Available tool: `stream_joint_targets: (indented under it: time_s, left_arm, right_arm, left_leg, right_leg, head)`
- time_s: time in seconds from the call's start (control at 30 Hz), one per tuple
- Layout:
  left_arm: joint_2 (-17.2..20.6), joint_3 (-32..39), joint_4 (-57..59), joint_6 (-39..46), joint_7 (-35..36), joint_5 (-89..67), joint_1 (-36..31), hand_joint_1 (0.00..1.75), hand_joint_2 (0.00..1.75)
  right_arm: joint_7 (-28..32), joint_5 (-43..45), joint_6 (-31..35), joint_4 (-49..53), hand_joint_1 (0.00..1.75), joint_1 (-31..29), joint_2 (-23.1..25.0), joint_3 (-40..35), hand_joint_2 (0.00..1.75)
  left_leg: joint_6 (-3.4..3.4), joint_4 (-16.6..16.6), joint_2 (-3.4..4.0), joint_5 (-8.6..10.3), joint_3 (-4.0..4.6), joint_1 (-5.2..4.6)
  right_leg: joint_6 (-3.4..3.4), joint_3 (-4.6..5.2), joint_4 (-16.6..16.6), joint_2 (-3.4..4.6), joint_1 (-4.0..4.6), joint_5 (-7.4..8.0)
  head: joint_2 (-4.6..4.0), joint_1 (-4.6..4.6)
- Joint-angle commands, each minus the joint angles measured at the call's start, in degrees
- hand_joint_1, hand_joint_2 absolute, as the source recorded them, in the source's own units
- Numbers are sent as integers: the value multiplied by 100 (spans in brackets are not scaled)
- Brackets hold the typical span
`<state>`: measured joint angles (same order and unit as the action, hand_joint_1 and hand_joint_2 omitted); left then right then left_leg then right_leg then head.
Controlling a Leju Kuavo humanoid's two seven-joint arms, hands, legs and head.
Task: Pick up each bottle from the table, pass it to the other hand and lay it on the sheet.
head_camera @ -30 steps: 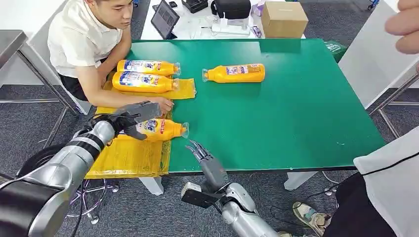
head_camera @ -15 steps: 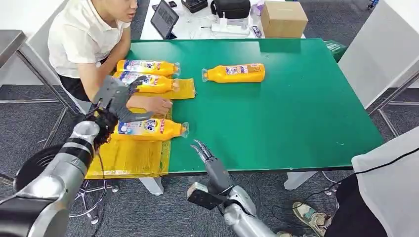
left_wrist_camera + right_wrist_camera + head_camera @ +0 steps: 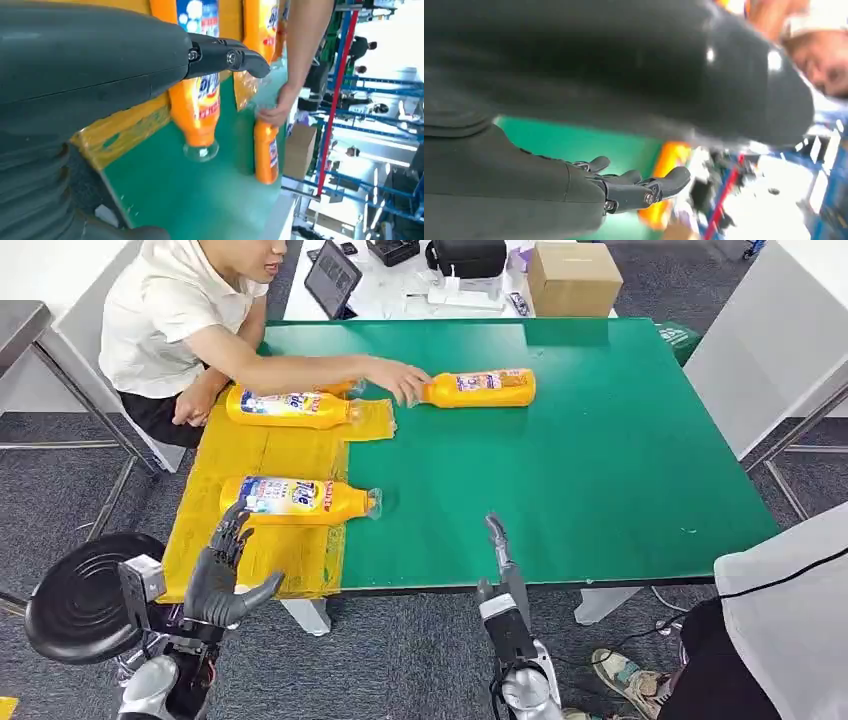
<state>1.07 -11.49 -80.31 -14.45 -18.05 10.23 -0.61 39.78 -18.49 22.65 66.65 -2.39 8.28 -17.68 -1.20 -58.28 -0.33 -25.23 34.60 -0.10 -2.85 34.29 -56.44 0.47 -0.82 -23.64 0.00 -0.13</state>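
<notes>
Bottles are the job here. One bottle [image 3: 295,499] lies on its side on the yellow sheet [image 3: 262,560], near the front edge of the green bench [image 3: 600,470]. A second bottle [image 3: 288,407] lies on the far end of the sheet. A third bottle [image 3: 482,387] lies on the bare bench, and a person's hand [image 3: 405,382] touches its cap end. It looks like this one is left to do. The left hand [image 3: 222,570] hangs low by the front of the sheet, fingers spread, holding nothing. The right hand [image 3: 500,550] is at the bench's front edge, fingers straight, and holds nothing too. It is well apart from that last bottle.
</notes>
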Motion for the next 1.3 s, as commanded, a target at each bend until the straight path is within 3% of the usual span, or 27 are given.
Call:
stream_joint_targets:
  time_s: [0.03,0.07,0.1,0.13,0.17,0.3,0.53,0.97,1.3]
  left_arm:
    - [-38,-392,-213,138,-9,-261,78,0,175]
    - [-46,-419,-196,133,-16,-292,69,0,175]
    - [-50,-435,-186,134,-20,-304,67,0,175]
    - [-49,-449,-183,125,-23,-325,64,0,175]
    - [-62,-488,-142,116,-27,-382,47,0,175]
    - [-119,-592,-131,141,-61,-571,117,0,175]
    - [-185,-662,-112,201,-82,-676,98,0,175]
    - [-382,-1074,664,221,42,-614,-617,0,175]
    - [-439,-1275,892,236,116,-540,-871,0,175]
  right_arm:
    - [-18,-1321,1529,192,0,-112,-364,526,175]
    - [-92,-1940,1735,81,0,-138,-358,704,175]
    - [-8,-1886,1735,-3,0,-167,-384,749,175]
    - [-69,-2537,1735,63,0,-136,-328,1093,175]
    - [-187,-3803,1735,43,0,-111,-113,1747,175]
    - [-498,-4872,1735,-332,0,-281,-332,2317,175]
    - [-796,-5259,1735,-607,0,-482,-467,2252,175]
    - [-1733,-4910,1709,-3379,0,-2554,-822,744,175]
    - [-2023,-4827,1364,-3953,0,-3103,-689,397,175]
  left_leg:
    - [6,2,-6,-1,-18,3]
    - [4,4,-7,2,-17,2]
    - [2,2,-5,4,-12,3]
    - [3,5,-7,3,-22,5]
    - [2,5,-7,4,-23,1]
    - [1,10,-17,4,-35,1]
    - [2,5,-11,3,-18,0]
    - [4,4,12,8,-31,2]
    - [-2,2,-8,12,-19,0]
  right_leg:
    - [11,-21,1,-13,5,-5]
    - [8,-19,3,-13,4,-2]
    - [6,-14,2,-10,4,0]
    - [7,-25,5,-14,6,-1]
    - [5,-25,4,-13,3,-1]
    - [5,-43,9,-23,2,-4]
    - [5,-27,5,-13,2,2]
    - [8,-31,1,5,4,11]
    - [1,-25,-3,-10,2,7]
  head:
    - [0,0]
    - [0,2]
    - [0,2]
    - [0,0]
    - [0,2]
    - [0,2]
    - [0,2]
    - [0,0]
    - [0,0]
